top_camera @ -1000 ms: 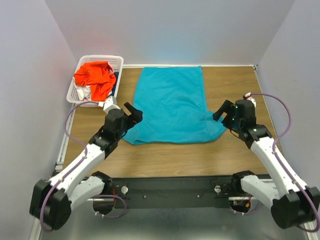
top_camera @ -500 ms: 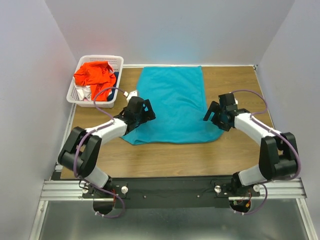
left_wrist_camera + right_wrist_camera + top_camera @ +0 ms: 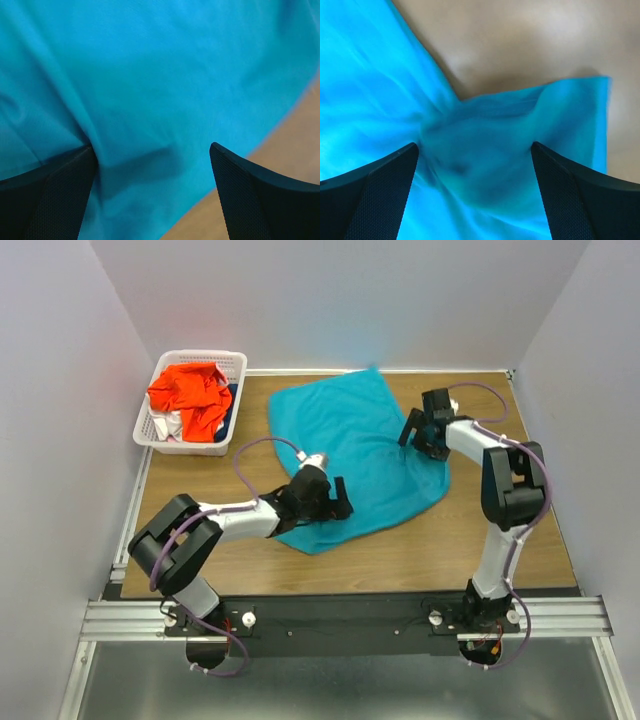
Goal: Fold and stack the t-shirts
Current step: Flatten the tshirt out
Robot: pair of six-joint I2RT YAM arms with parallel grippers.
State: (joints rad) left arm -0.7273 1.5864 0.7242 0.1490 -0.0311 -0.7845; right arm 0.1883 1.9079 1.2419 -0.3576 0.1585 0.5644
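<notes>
In the top view, a large teal-blue cloth t-shirt (image 3: 365,445) lay skewed and rumpled across the middle of the wooden table (image 3: 455,531), one corner pointing toward the lower centre of the frame. The left gripper (image 3: 335,502) sat over that lower corner with its jaws spread wide. The right gripper (image 3: 413,430) stood over the shirt's upper-right edge, also wide, with nothing clamped. In the upper left, a white plastic lattice basket (image 3: 192,356) held a bright orange-red t-shirt (image 3: 190,395) heaped over scraps of white and dark blue cloth.

In the left wrist view, both black fingers (image 3: 45,200) framed smooth teal cloth. A soft crease ran toward the left one, and the shirt's edge and bare wood showed at the lower right.

In the right wrist view, which was blurred, the spread fingers (image 3: 370,190) straddled a bunched fold of the shirt, with the cloth's edge and bare table just above it.

By my reading, the step in hand was getting this first shirt squared and flat – no fold was made yet. The next move called for each gripper to close on an edge or corner and draw the cloth taut together.

Open wood lay along the bottom and right of the frame; the basket and the walls hemmed in the upper left – so pulling toward the bottom looked freest.
</notes>
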